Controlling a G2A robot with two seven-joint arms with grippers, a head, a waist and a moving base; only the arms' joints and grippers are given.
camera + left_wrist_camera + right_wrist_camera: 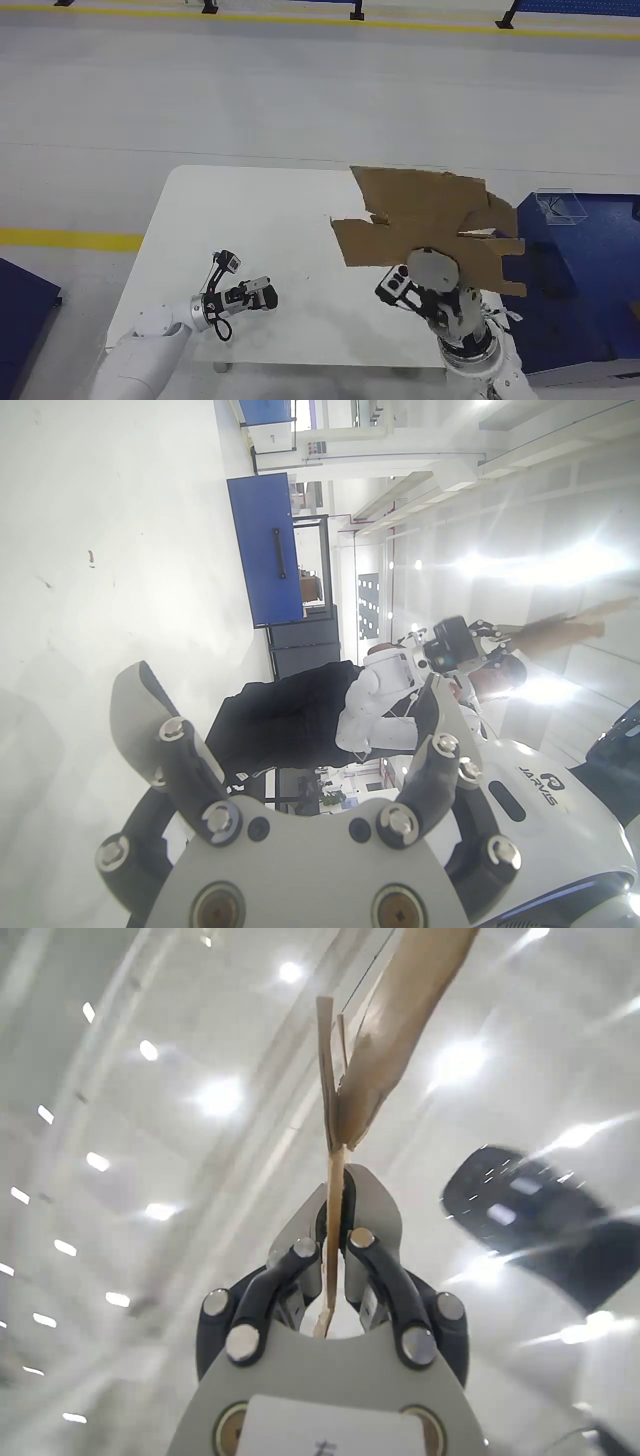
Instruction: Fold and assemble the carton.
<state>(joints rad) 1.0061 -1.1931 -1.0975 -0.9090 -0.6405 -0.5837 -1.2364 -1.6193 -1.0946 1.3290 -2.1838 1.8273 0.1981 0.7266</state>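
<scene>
Carton (430,225), flat, is pinched by its edge in the right gripper (336,1188), fanning out beyond it; judged light yet floppy, best taken near a crease by the spread left gripper (285,700).

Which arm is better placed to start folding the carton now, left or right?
Probably left: the left pincer is open and empty over the table, while the right pincer is shut on the raised carton.

Bright ceiling lights (215,1095) flare with strong glare
</scene>
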